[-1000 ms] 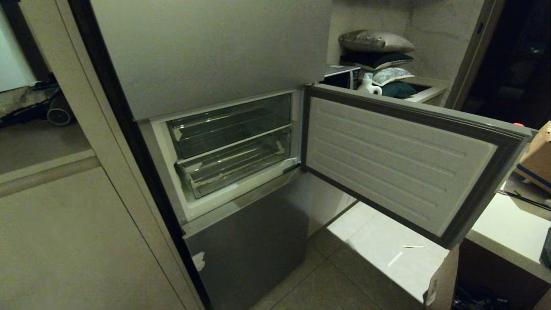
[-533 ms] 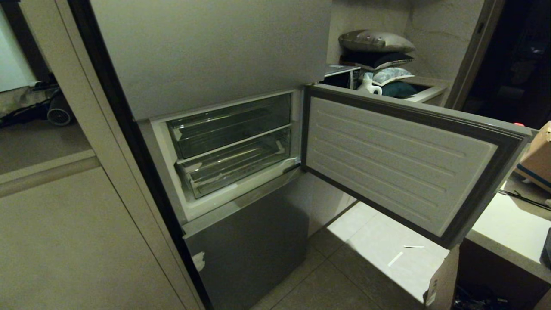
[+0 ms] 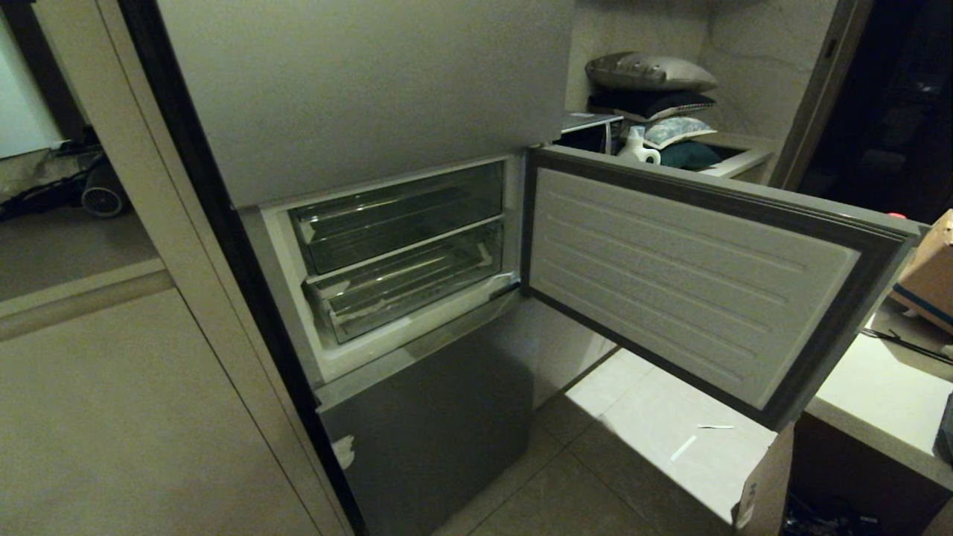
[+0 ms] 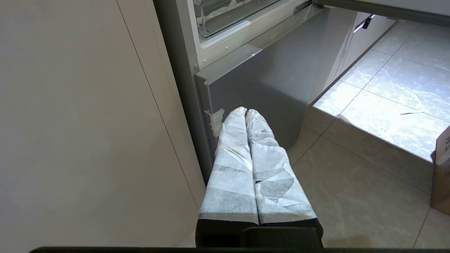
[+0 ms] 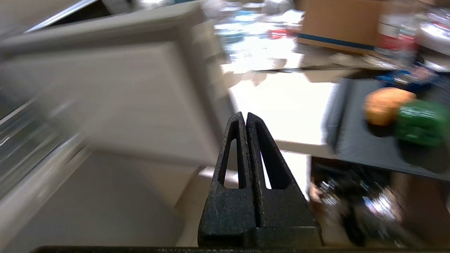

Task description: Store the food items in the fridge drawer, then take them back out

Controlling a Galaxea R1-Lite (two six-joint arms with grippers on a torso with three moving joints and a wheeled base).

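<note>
Fridge drawer (image 3: 406,286), a clear ribbed bin with white tape scraps along its front lip, sits pushed into the open middle compartment under a second clear bin, and its front edge (image 4: 225,26) shows well beyond the left gripper's fingers. Largest in view is the fridge door (image 3: 692,275), swung wide open with its ribbed white liner showing; in the right wrist view its blurred panel (image 5: 116,95) lies beyond and to one side of the right fingers. A pale counter (image 3: 886,394) stands past the door's free edge. On a dark tray (image 5: 362,140) there lie an orange item (image 5: 385,105) and a green item (image 5: 422,123), well apart from the fingers. The left gripper (image 4: 246,111), wrapped in white, points at the grey lower panel, fingers pressed together and holding nothing. The right gripper (image 5: 245,114) is black, fingers pressed together, holding nothing.
</note>
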